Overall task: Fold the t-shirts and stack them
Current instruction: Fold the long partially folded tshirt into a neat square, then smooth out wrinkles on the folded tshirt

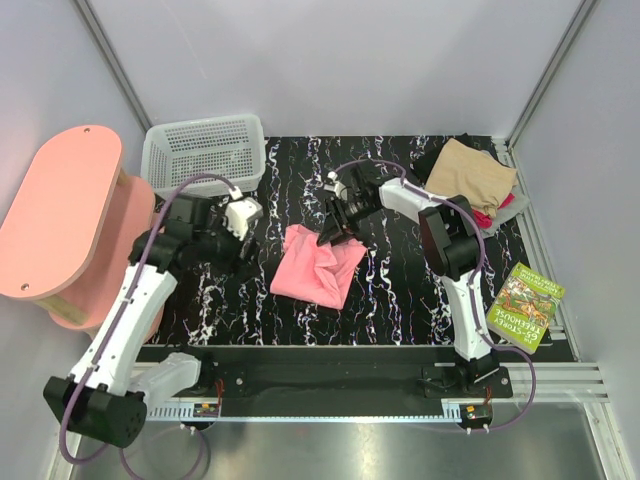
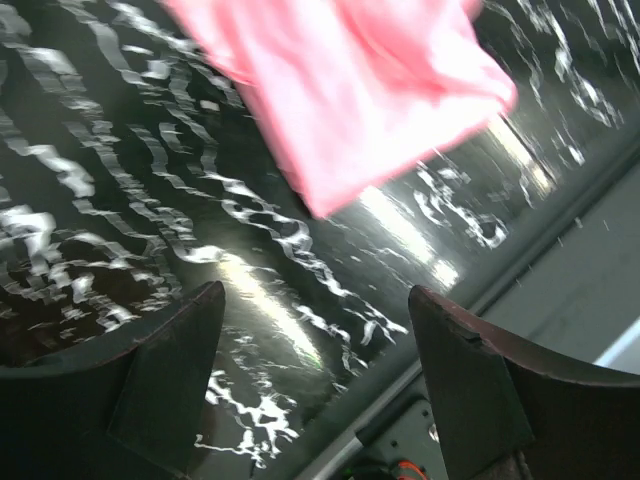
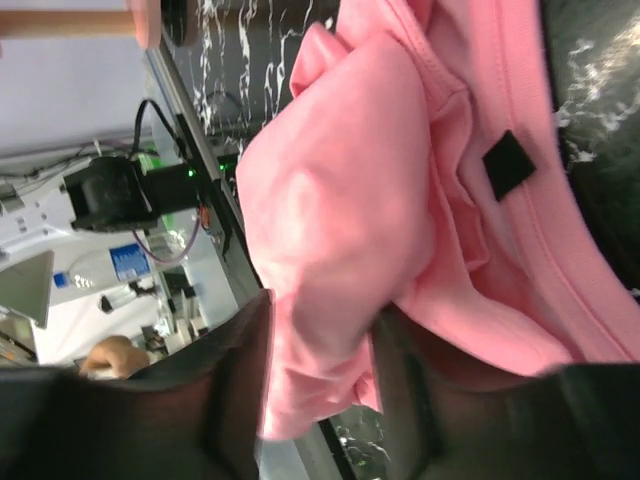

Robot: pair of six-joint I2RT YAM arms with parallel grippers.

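The pink t-shirt lies crumpled on the black marbled table, a little left of the middle. My right gripper is at its far edge. In the right wrist view the jaws stand apart, and a loose fold of the pink t-shirt hangs between the right gripper fingers. My left gripper hovers left of the shirt. It is open, and only the table shows between the left gripper fingers, with the pink t-shirt beyond them. A tan folded t-shirt tops a stack at the back right, with red showing beneath it.
A white mesh basket stands at the back left. A pink oval-topped stool is off the table's left side. A green book lies at the right edge. Grey walls close in the back and sides.
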